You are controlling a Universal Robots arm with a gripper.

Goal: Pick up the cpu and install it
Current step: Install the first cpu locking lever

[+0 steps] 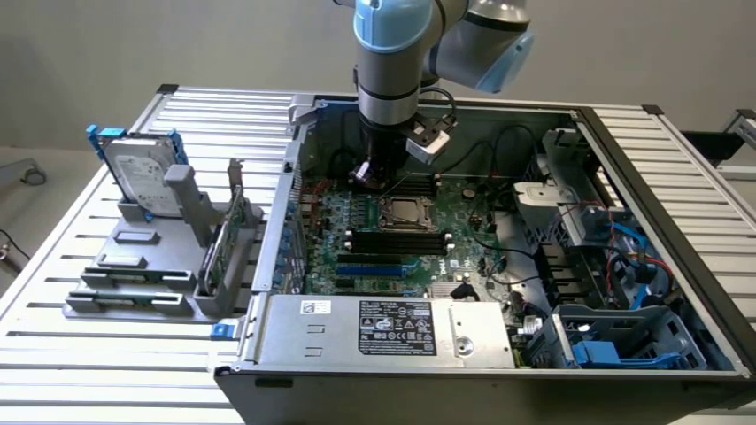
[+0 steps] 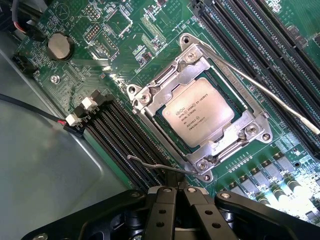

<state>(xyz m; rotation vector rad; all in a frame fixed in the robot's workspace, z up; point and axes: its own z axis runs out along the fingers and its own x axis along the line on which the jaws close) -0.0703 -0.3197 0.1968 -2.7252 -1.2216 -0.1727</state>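
Gripper (image 2: 177, 192), fingers closed, holding nothing.
Cpu (image 2: 198, 111) seated in socket frame (image 2: 150, 97), at 12 o'clock from fingertips; best kept level, square to frame, clear of lever (image 2: 272, 95).

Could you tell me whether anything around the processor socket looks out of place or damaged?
Nothing stands out. The cpu lies flat and square inside its metal socket frame on the motherboard, with no visible damage. The shut gripper sits close beside the socket's edge.

Bright even light, glare on motherboard (image 2: 280, 192)
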